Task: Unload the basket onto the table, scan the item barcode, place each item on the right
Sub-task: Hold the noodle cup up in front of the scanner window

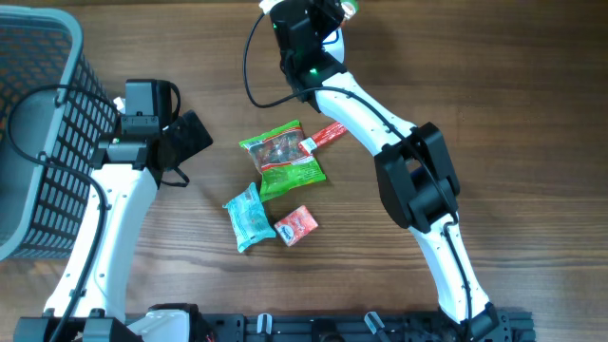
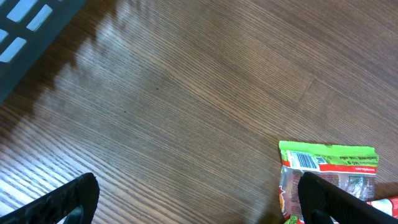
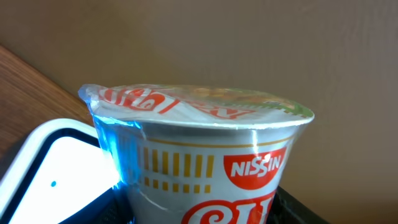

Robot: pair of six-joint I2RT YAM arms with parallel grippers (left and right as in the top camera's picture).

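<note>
right tool (image 1: 328, 11) at the far edge of the worktop (image 2: 186, 81), pinching a Nissin noodle cup (image 3: 205, 155), cup just beside a white-rimmed panel (image 3: 56, 162), left tool (image 2: 199, 202) spread wide over bare wood, green snack packet (image 2: 329, 165) beside one finger

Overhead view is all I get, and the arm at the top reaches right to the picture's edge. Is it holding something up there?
Observer: Yes. The right wrist camera shows the right hand holding a Nissin noodle cup, its lid sealed and on top.
Visitor: Is there anything near the cup?
Observer: A white panel with rounded corners and a dark rim lies on the table, beside the cup at the lower left of that view.
Visitor: And what does the other arm's camera see?
Observer: It catches the green packet at the edge of its view, with a barcode printed near the packet's top left corner.
</note>
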